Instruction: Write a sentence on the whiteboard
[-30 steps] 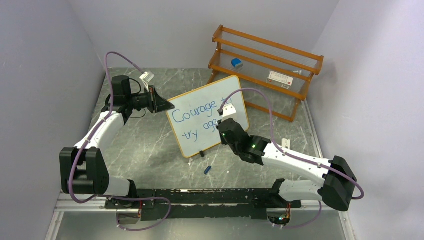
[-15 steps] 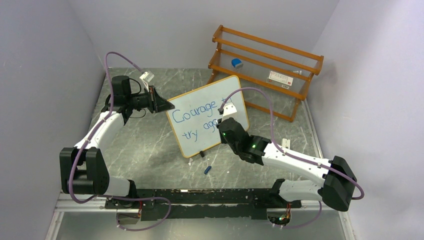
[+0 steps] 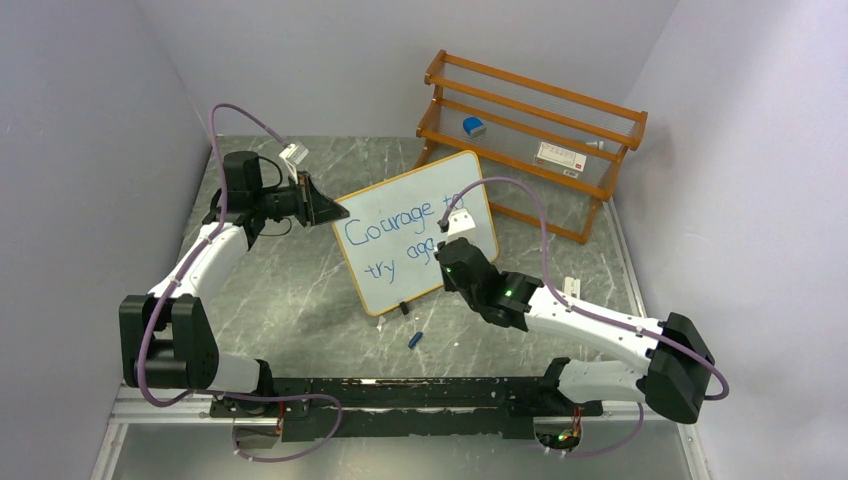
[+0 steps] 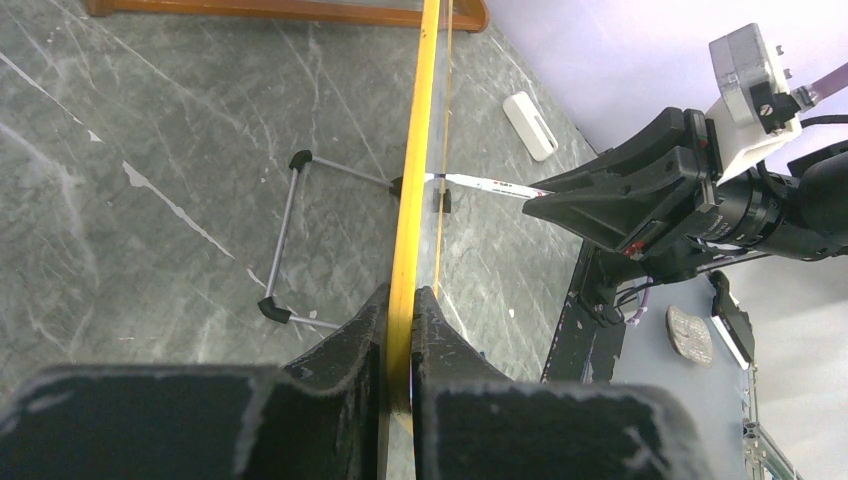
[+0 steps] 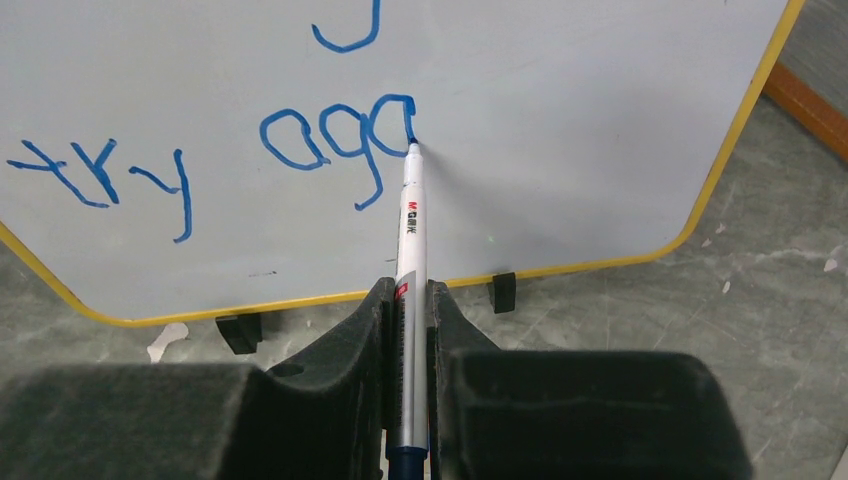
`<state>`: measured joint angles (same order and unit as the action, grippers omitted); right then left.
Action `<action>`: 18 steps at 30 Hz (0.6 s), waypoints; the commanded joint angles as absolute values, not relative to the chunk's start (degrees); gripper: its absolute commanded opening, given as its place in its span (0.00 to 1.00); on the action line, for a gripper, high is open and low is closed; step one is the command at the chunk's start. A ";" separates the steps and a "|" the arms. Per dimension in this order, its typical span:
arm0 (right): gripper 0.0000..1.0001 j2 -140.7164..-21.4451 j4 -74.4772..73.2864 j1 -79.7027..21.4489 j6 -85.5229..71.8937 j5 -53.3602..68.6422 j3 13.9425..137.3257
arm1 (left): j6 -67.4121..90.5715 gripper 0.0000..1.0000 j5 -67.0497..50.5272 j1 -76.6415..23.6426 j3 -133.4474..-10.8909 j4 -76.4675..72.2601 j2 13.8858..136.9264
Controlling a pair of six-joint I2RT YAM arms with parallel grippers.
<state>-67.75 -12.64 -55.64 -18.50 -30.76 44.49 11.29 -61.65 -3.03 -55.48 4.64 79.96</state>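
Observation:
The whiteboard (image 3: 395,265) stands tilted mid-table, seen edge-on in the left wrist view (image 4: 412,200) and face-on in the right wrist view (image 5: 560,130). My left gripper (image 3: 322,208) (image 4: 400,300) is shut on its yellow-orange left edge. My right gripper (image 3: 447,255) (image 5: 408,292) is shut on a silver marker (image 5: 410,230), its blue tip touching the board. The sentence (image 3: 385,232) in blue reads "Courage to" above "try aga" from the top. The right wrist view shows "try aga" (image 5: 290,150).
A wooden rack (image 3: 530,135) stands behind the board with a blue item (image 3: 474,126) and a white box (image 3: 558,155). A blue marker cap (image 3: 414,340) lies on the table in front of the board. A white block (image 3: 571,287) lies at right.
My right gripper has shifted slightly with the marker along the second line. The left arm and board have not moved.

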 commanded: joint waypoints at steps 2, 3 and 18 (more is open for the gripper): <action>0.00 -67.19 -14.85 -55.21 -19.75 -31.29 43.25 | 7.78 0.05 -56.09 -4.66 -55.02 9.14 82.09; 0.00 -67.23 -14.90 -55.26 -19.77 -31.49 43.29 | 7.82 0.05 -56.04 -4.66 -55.02 9.14 82.09; 0.00 -65.08 -12.33 -55.11 -19.73 -33.44 43.00 | 7.78 0.05 -56.02 -4.66 -55.11 9.13 82.17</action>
